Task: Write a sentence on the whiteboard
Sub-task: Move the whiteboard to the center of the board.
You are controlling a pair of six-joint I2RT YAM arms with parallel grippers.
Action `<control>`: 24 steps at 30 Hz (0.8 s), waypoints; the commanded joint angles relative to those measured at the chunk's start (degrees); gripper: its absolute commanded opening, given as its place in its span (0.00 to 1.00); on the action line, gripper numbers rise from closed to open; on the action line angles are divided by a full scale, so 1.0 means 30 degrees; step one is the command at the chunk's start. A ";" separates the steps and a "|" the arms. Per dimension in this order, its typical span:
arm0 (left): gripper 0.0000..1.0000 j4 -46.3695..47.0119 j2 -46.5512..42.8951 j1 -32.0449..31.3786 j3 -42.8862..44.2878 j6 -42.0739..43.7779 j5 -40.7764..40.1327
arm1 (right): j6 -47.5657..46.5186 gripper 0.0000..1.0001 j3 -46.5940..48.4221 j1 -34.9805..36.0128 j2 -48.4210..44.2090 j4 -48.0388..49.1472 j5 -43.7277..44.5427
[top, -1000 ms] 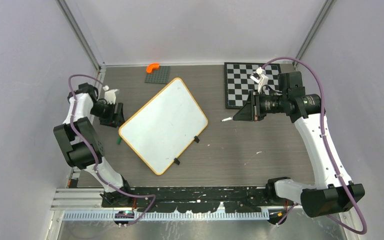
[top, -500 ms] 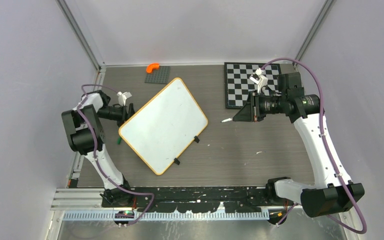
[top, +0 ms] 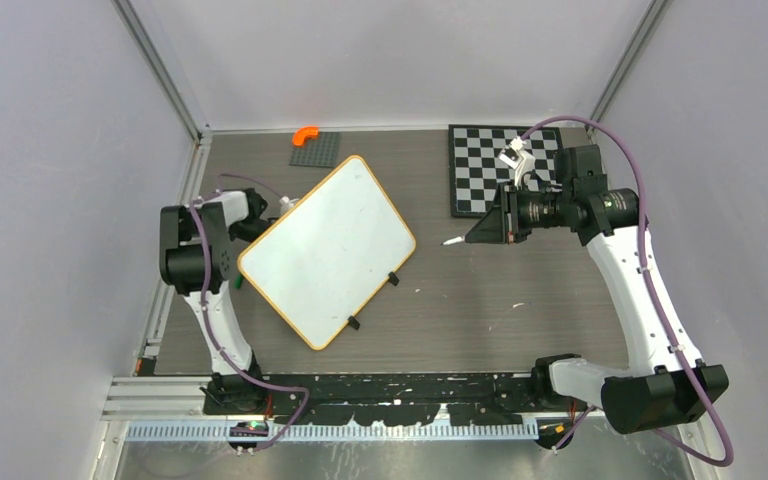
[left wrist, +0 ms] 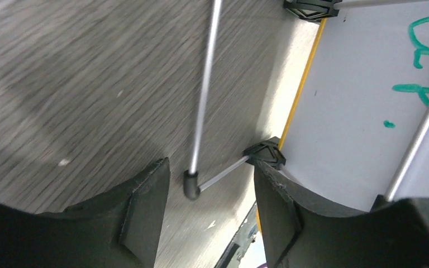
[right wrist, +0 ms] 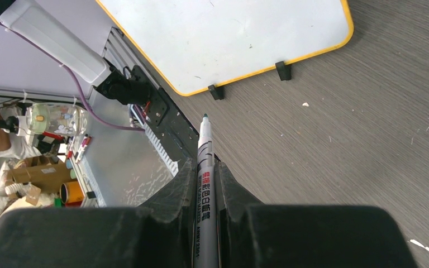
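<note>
The whiteboard [top: 327,250] lies on the table [top: 480,300] left of the middle, turned so that one rounded corner points toward the far wall. It is a flat white rectangle with a thin orange-yellow rim. Two small black clip feet [top: 372,300] sit on its near right edge. From above, its face looks plain white.

In the left wrist view a white face of the board shows green strokes. They are cut by the picture edge and cannot be read. Thin metal rods [left wrist: 204,95] with a black elbow run beside this face and over it; which side of the board this is, I cannot tell.

The left gripper [top: 278,207] is at the far left edge of the board. Its dark matte jaws stand wide apart and grip nothing; the rod elbow is between them.

The right gripper [right wrist: 204,167] is over the table to the right of the board, apart from it. Its jaws are closed tightly on a slim pale marker [right wrist: 204,151] with printed text and a dark tip, which points toward the board.

The table has a grey wood grain. A chequered board [top: 490,168] lies at the far right, and a grey plate [top: 317,150] with an orange piece [top: 306,133] lies at the far edge.
</note>
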 commanded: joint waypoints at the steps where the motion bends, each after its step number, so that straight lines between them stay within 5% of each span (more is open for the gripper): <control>1: 0.59 0.0822 0.0707 -0.1003 0.0453 -0.0272 0.0172 | 0.0021 0.00 0.0051 -0.0041 0.0137 0.0494 -0.0064; 24: 0.52 0.1799 0.2724 -0.6509 0.2918 -0.1939 -0.0459 | 0.0035 0.00 -0.0237 -0.0013 0.0198 0.0549 -0.0064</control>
